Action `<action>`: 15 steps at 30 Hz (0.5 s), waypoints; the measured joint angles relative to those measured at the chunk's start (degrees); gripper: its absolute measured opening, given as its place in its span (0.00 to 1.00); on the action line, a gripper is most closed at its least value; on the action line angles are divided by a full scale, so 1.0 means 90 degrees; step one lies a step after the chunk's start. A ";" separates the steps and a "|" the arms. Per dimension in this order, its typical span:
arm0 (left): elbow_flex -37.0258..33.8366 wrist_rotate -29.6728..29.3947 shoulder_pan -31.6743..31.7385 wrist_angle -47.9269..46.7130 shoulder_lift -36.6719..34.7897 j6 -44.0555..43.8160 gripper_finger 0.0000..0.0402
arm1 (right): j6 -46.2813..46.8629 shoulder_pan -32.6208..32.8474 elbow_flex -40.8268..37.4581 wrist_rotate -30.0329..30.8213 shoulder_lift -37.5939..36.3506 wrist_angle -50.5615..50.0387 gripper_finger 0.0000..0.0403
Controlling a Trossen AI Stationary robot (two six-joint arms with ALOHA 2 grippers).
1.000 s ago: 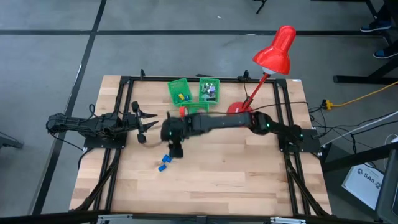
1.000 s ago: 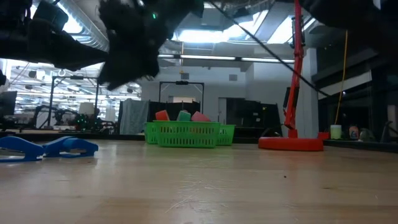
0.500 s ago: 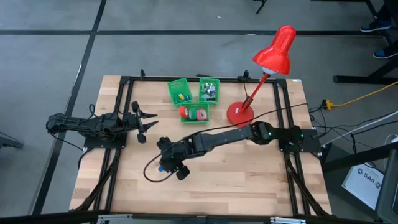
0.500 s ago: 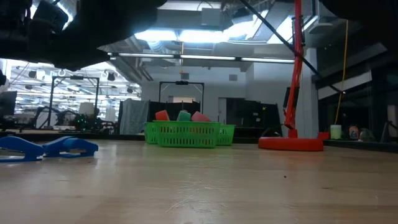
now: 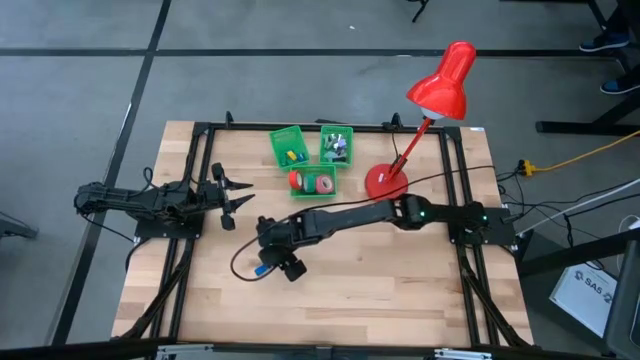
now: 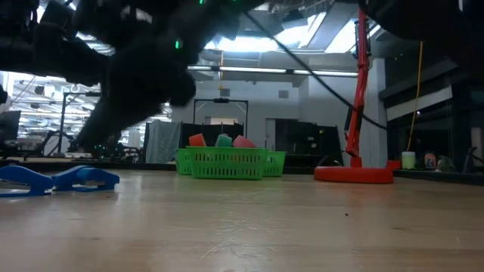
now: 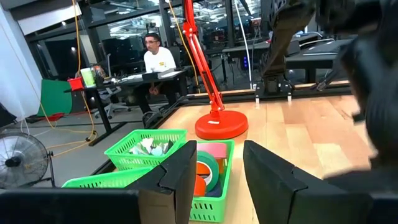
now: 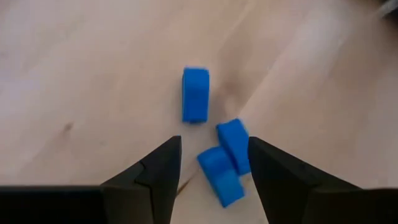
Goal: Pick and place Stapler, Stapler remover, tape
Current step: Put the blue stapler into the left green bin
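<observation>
Right wrist view has the right gripper [image 8: 210,163] part-open, holding nothing, straight above the blue staplers [image 8: 225,160] on the bare wood – nearest one angled across the gap – left arm's parked way off

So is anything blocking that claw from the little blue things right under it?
Nothing visible. The right tool hovers open just above the blue pieces on bare wood, with one more lying slightly beyond; its fingers straddle the nearest.

Red desk lamp [image 5: 440,95], wooden table [image 5: 400,290], seated person [image 7: 157,59], fan [image 7: 18,165]
</observation>
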 joint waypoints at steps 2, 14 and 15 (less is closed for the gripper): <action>0.0000 0.0000 -0.0001 -0.0009 0.0000 -0.0001 0.32 | -0.0005 -0.0022 0.0000 0.0000 0.0140 -0.0016 0.47; 0.0000 0.0000 -0.0001 -0.0001 0.0000 -0.0002 0.32 | -0.0002 -0.0072 0.0000 -0.0022 0.0301 -0.0020 0.46; 0.0002 0.0000 -0.0001 -0.0001 0.0000 0.0000 0.32 | -0.0002 -0.0077 0.0000 -0.0022 0.0301 -0.0025 0.45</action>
